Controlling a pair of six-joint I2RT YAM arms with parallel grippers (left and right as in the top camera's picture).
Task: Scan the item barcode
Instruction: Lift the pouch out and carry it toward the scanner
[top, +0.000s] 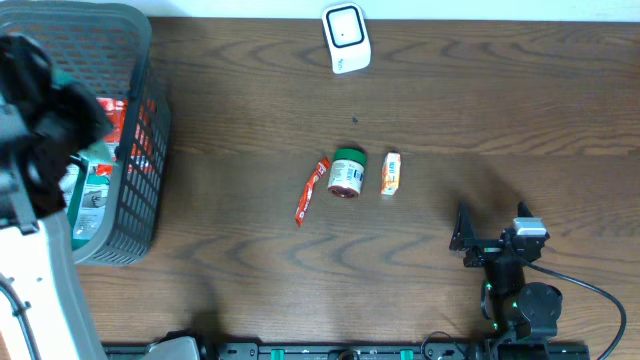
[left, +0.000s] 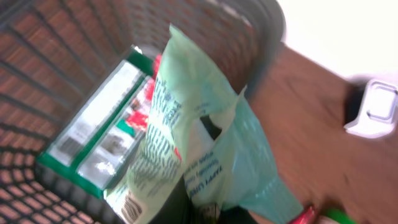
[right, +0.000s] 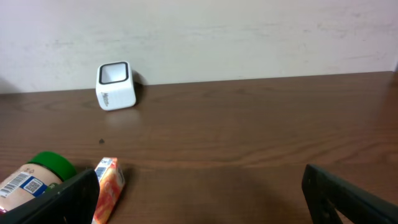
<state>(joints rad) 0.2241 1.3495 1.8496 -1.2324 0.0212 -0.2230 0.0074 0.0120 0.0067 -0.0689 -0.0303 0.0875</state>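
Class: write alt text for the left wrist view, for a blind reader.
A pale green pouch fills the centre, held from below by the left gripper over a grey mesh basket. A green box lies in the basket; a white scanner sits on the table at right.

basket (top: 150, 120) at the table's (top: 250, 90) left edge, box (left: 93, 134) lying inside it, pouch (left: 186, 137) up over the box. scanner (top: 346, 38) at the far edge, centre. mid-table row, left to right: sachet (top: 311, 192), jar (top: 347, 173), carton (top: 390, 173), jar between, just beside both.
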